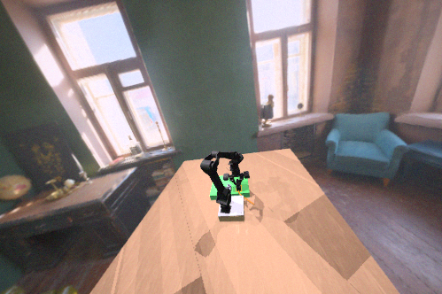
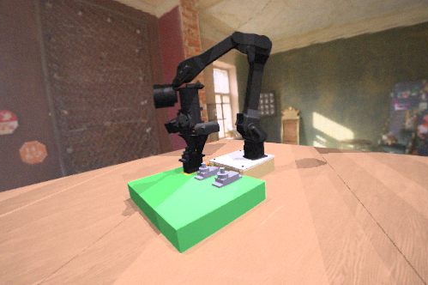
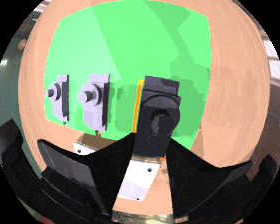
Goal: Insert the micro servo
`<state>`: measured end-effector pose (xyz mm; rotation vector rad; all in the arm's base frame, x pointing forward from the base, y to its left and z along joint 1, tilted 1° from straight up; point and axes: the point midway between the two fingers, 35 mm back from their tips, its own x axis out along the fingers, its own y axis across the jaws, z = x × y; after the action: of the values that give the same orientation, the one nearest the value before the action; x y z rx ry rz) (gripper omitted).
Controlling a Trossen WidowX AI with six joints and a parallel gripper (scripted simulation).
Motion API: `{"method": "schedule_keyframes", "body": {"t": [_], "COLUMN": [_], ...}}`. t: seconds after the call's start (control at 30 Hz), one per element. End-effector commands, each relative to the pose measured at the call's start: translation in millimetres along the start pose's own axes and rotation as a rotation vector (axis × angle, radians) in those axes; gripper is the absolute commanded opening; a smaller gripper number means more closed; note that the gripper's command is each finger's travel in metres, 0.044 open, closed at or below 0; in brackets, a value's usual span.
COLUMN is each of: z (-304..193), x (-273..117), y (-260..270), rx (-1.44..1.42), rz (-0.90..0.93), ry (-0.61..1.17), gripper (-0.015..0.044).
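The loose servo (image 3: pixel 163 115) is dark, with its round shaft side facing the wrist camera, so its shaft points up. My gripper (image 3: pixel 151 139) (image 2: pixel 193 160) is shut on it from above. The servo is at or just above the green deck (image 1: pixel 216 191) (image 2: pixel 188 199) (image 3: pixel 136 40), over the marked pocket. The yellow-orange pocket outline (image 3: pixel 137 107) shows along the servo's left side in the wrist view. The servo hides the rest of the pocket, so I cannot tell whether the ears lie flat. A bit of orange cable (image 3: pixel 163 158) shows at its near end; the notch is hidden.
Two grey servos (image 2: pixel 207 172) (image 2: pixel 227 178) (image 3: pixel 60 100) (image 3: pixel 96 107) stand seated in a row on the deck, left of the held servo in the wrist view. The white-topped base block (image 2: pixel 232 160) (image 3: pixel 133 182) carries the arm and stands beside the deck.
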<state>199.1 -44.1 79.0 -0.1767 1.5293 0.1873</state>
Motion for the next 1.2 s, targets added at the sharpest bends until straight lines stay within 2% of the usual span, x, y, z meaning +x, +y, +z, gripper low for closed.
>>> {"method": "schedule_keyframes", "body": {"t": [0.0,1.17], "z": [0.1,0.0], "x": [4.2,35.1], "y": [0.2,0.3], "rx": [-0.001,-0.001], "rz": [0.002,0.002], "ry": [-0.001,-0.001], "gripper": [0.0,0.0]}}
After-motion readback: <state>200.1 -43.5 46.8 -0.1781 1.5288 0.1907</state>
